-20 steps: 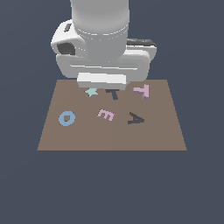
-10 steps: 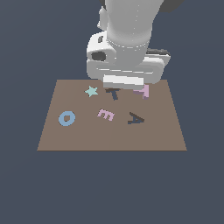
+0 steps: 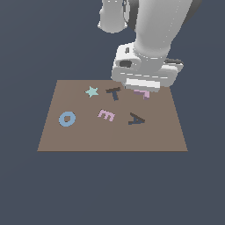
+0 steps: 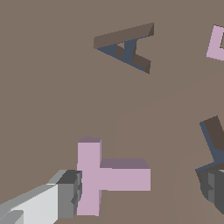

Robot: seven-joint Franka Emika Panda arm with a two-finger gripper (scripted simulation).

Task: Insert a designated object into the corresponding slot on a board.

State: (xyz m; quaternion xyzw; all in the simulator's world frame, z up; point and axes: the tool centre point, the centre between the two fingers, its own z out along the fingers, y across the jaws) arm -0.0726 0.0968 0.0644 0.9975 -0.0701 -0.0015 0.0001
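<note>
The light-pink T (image 4: 105,177) lies flat on the brown board (image 3: 88,136), near its far edge. In the exterior view, only a bit of the pink T (image 3: 142,93) shows under the arm's hand. My gripper (image 4: 140,190) is open and low over the T. One finger (image 4: 68,194) is close beside the T's crossbar and the other finger (image 4: 212,186) stands well clear of its stem. The dark T-shaped slot (image 3: 114,92) lies just to the exterior view's left of the gripper, and part of that slot (image 4: 214,140) shows in the wrist view.
Also on the board are a dark A-shaped recess (image 3: 136,118), a pink E (image 3: 107,115), a teal star (image 3: 91,91) and a blue O (image 3: 67,118). The arm's bulk hides the board's far edge on the exterior view's right.
The arm has swung toward the exterior view's right, from above the star and T slot to above the pink T, which it now mostly covers.
</note>
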